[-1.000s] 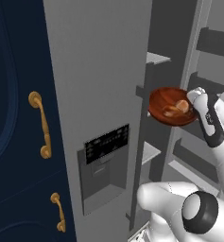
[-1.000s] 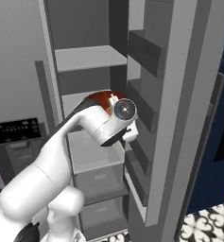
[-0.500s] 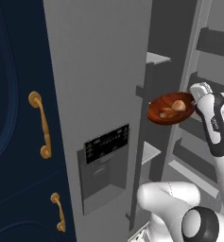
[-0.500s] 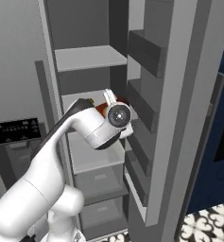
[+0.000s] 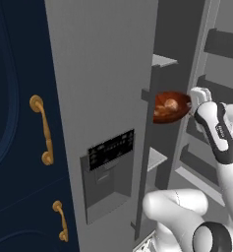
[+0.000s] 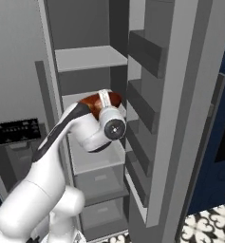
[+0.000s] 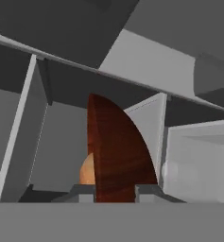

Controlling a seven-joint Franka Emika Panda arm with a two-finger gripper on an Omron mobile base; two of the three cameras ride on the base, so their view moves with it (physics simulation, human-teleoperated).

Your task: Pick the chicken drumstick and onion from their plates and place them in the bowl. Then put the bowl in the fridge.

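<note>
Reddish-brown, wide and shallow, the wooden-looking bowl (image 5: 171, 107) hangs in the open compartment of the tall grey stainless-look fridge (image 5: 98, 98), just inside the doorway and at about the height of a middle shelf. It isn't sitting level: in the left base view its open face tips toward the camera, so you look a bit into it, and its wide axis runs roughly side to side across the opening. Inside it there's the small round tan-orange onion (image 5: 171, 104), and a darker lump beside it that I can't make out well enough to name.

The two-finger gripper (image 7: 114, 191) is clamped onto the bowl's rim; in the hand view the wood rises edge-on straight up between the two dark fingertips (image 7: 82, 191), with a sliver of onion peeking out on one side. In the right base view the bowl (image 6: 98, 101) pokes out just behind the white wrist, in front of the grey fridge shelf (image 6: 89, 58).

Compared with a second ago, the bowl sits further into the fridge and closer to the shelves, and the arm is stretched out more. The grip looks the same as before.
</note>
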